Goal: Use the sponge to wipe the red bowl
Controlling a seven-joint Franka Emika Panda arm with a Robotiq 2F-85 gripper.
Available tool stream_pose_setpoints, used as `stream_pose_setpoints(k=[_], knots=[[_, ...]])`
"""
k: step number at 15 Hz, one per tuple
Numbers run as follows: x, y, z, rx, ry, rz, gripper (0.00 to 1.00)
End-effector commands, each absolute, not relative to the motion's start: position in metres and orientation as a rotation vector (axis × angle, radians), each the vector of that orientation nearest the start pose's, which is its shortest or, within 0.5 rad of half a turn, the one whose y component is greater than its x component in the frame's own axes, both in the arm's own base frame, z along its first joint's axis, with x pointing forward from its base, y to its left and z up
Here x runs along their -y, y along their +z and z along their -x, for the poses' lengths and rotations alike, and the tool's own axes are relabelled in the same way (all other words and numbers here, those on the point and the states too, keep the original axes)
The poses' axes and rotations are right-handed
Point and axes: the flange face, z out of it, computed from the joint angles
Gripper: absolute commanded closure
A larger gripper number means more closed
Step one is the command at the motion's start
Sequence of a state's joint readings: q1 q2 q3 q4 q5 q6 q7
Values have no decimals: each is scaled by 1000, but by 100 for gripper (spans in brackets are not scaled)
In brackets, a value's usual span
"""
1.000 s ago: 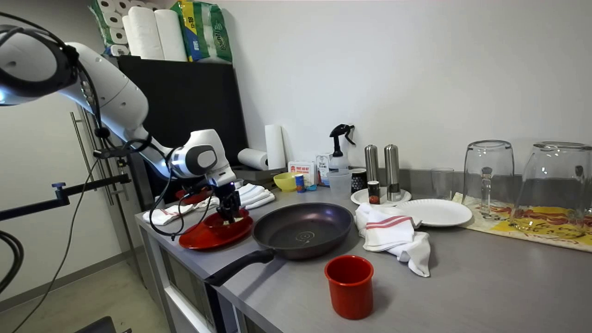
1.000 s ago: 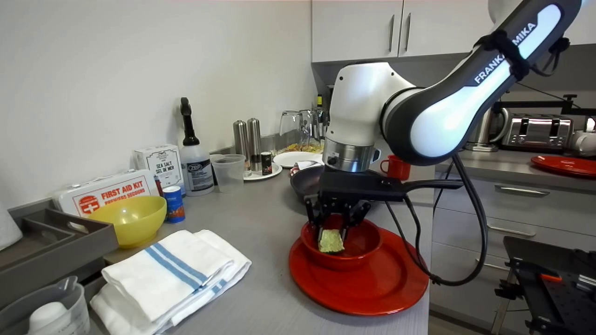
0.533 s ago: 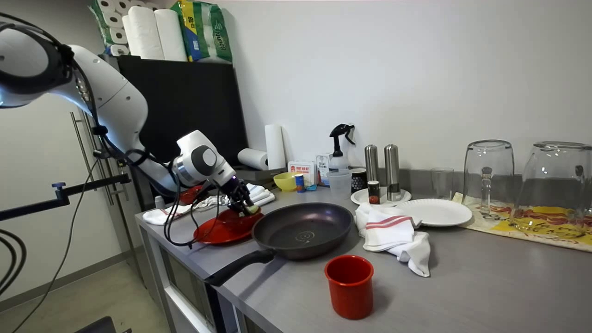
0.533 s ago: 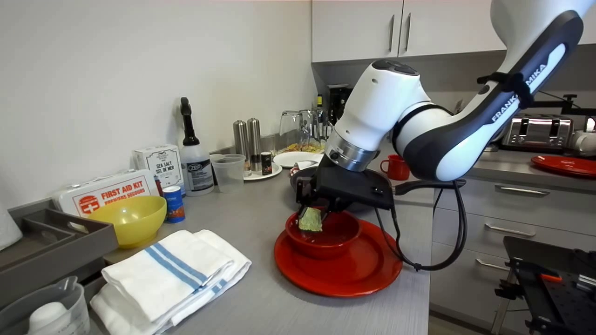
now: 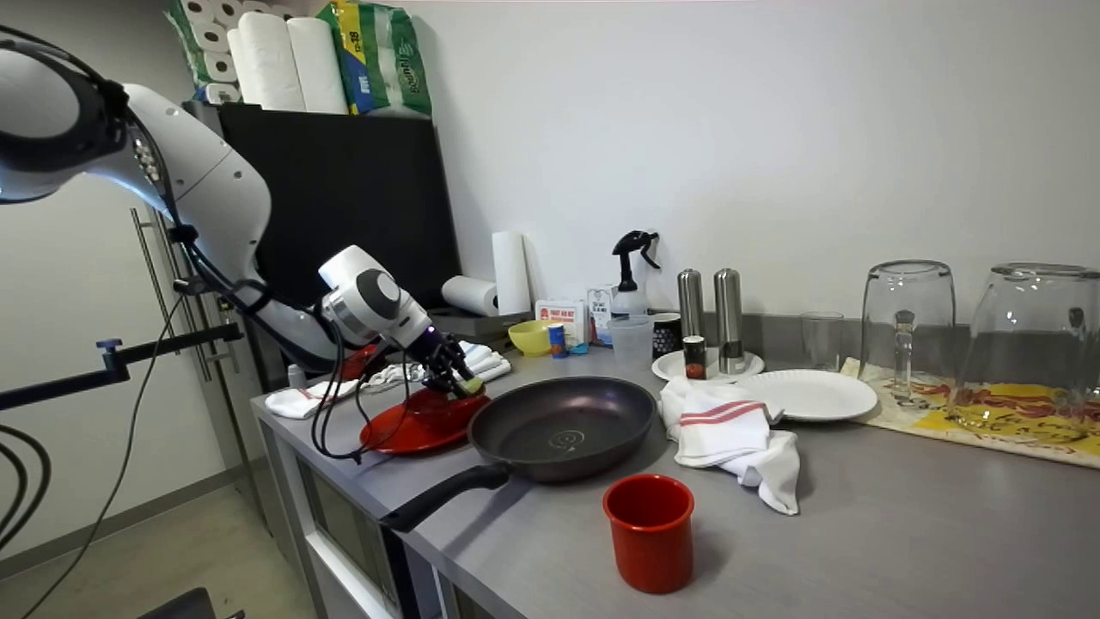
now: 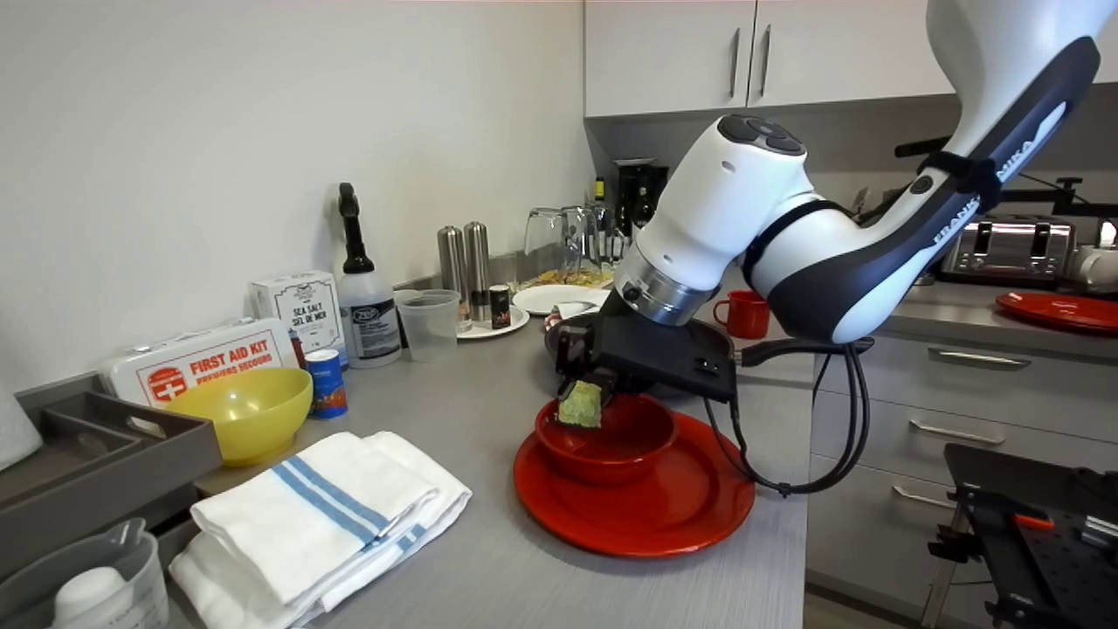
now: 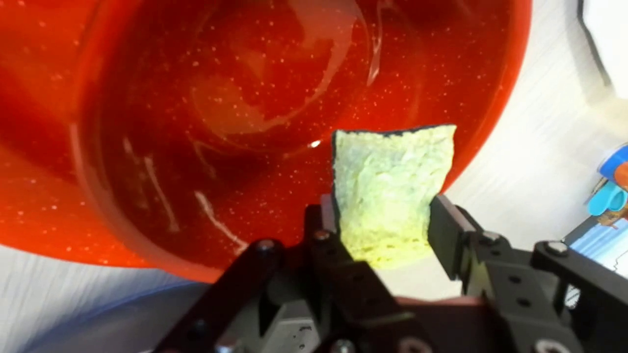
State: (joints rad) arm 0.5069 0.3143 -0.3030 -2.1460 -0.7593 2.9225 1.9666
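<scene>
The yellow-green sponge [image 7: 392, 181] is pinched between both fingers of my gripper [image 7: 385, 211], which is shut on it. Inside the glossy red bowl [image 6: 624, 454], the sponge sits by the rim and upper wall; whether it touches there I cannot tell. That bowl stands on a wide red plate [image 6: 646, 524]. In the wrist view the bowl's inside [image 7: 274, 113] fills much of the picture. My tilted wrist leans over the bowl in both exterior views, and its fingertips are partly hidden there behind the gripper body.
A black frying pan [image 5: 563, 430] stands close beside the bowl and plate. White folded towels [image 6: 332, 515] and a yellow bowl [image 6: 249, 415] lie nearby. A red cup [image 5: 650, 533] stands nearer the counter's front. Cables [image 6: 838, 454] hang from the arm beside the plate.
My wrist has tilted over, and the sponge has gone from lower inside the bowl up towards its rim. Bowl and plate have slid towards the pan. During the last half second motion is slight.
</scene>
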Motion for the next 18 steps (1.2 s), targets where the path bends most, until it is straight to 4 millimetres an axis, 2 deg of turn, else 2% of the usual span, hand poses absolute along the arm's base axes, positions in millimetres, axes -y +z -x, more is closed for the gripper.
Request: stream_pose_setpoints(k=[1, 4, 7, 13, 18], knots=[[-178, 290, -556, -1449, -653, 2462, 77], [-190, 282, -549, -1496, -480, 2420, 77], [-196, 283, -551, -1527, -355, 2383, 77], [-188, 286, -559, -1569, -188, 2351, 77], [-179, 278, -560, -1596, 18, 2456, 77]])
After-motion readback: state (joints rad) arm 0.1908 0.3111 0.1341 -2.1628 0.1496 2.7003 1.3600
